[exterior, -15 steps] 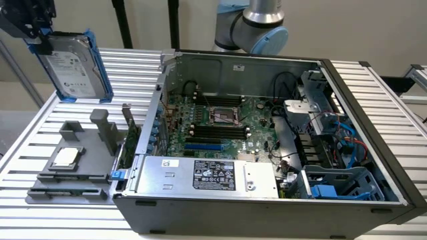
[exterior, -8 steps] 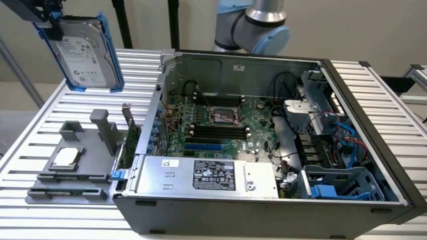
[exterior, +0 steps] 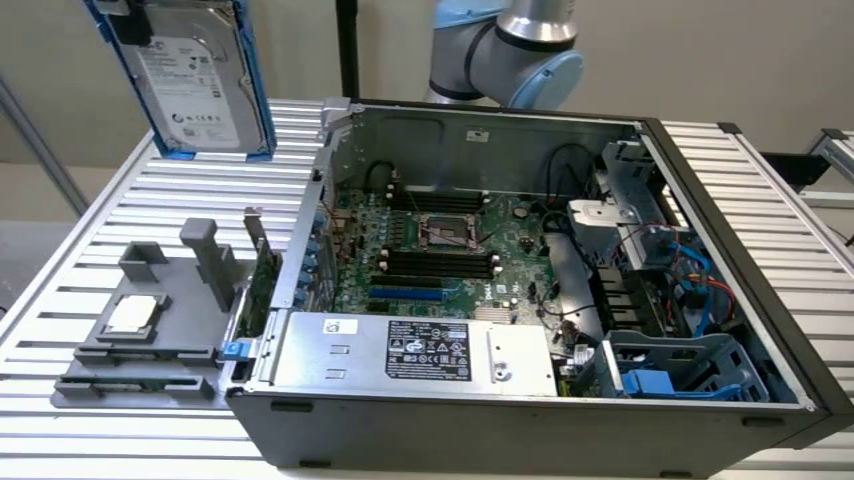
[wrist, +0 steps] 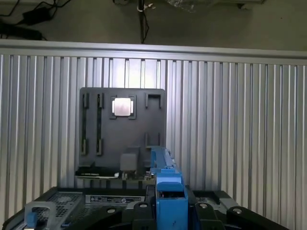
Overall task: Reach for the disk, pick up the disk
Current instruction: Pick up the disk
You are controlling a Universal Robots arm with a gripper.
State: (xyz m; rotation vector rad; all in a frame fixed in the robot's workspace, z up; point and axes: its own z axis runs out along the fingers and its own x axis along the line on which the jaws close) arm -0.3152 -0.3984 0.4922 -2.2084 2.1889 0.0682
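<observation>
While the disk [exterior: 200, 80] hangs upright above the table [exterior: 120, 210], the gripper [wrist: 166, 213] is clamped on its blue edge. A tray [exterior: 100, 385] with a chip [exterior: 134, 314] lies beside the case [exterior: 534, 425].

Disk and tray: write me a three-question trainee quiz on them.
1. True or false: the disk lies flat on the table.
2. What sits on the grey tray? A) a chip B) a screwdriver C) a fan
3. Fill in: the carrier framing the disk is coloured ____.

Key: 1 false, it stands upright, held in the jaws. 2 A. 3 blue.
</observation>
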